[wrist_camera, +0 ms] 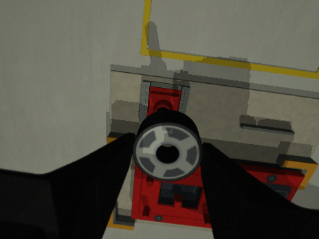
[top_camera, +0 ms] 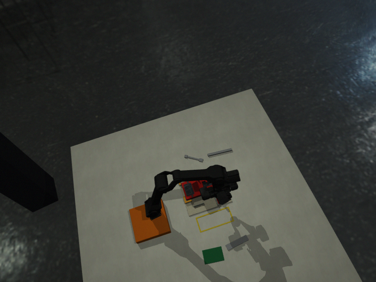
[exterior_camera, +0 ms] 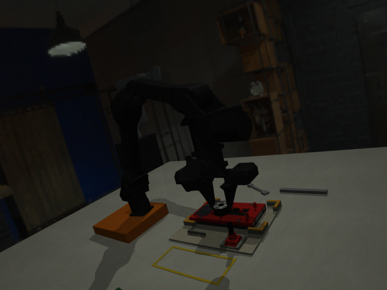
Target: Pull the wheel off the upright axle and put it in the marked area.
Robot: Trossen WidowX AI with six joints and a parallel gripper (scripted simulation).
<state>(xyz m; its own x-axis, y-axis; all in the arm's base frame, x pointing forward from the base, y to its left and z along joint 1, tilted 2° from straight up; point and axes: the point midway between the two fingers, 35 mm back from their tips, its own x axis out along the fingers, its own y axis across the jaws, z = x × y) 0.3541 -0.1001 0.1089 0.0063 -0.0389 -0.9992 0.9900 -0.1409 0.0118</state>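
My gripper [exterior_camera: 222, 207] [wrist_camera: 168, 144] is shut on the black wheel [exterior_camera: 220, 211] [wrist_camera: 151, 147], which has a grey hub face with a round hole. The wheel is off the axle, held upright-axis in the air above and behind it. The black axle [exterior_camera: 230, 229] stands on a small red base [exterior_camera: 233, 240] [wrist_camera: 165, 93] at the board's corner; the wheel mostly covers the axle in the wrist view. The marked area, a yellow outline [top_camera: 212, 212] [exterior_camera: 187, 275] [wrist_camera: 220, 62], lies beside the board. In the top view the arm hides the wheel and axle.
A red chassis [exterior_camera: 206, 218] [wrist_camera: 139, 192] lies among yellow corner brackets on the board [exterior_camera: 212, 238] [wrist_camera: 213, 110], close under the wheel. A green block [top_camera: 213, 255] and a grey block [top_camera: 237, 242] lie beyond the outline. A wrench [top_camera: 193, 158] and grey bar [top_camera: 220, 152] lie behind.
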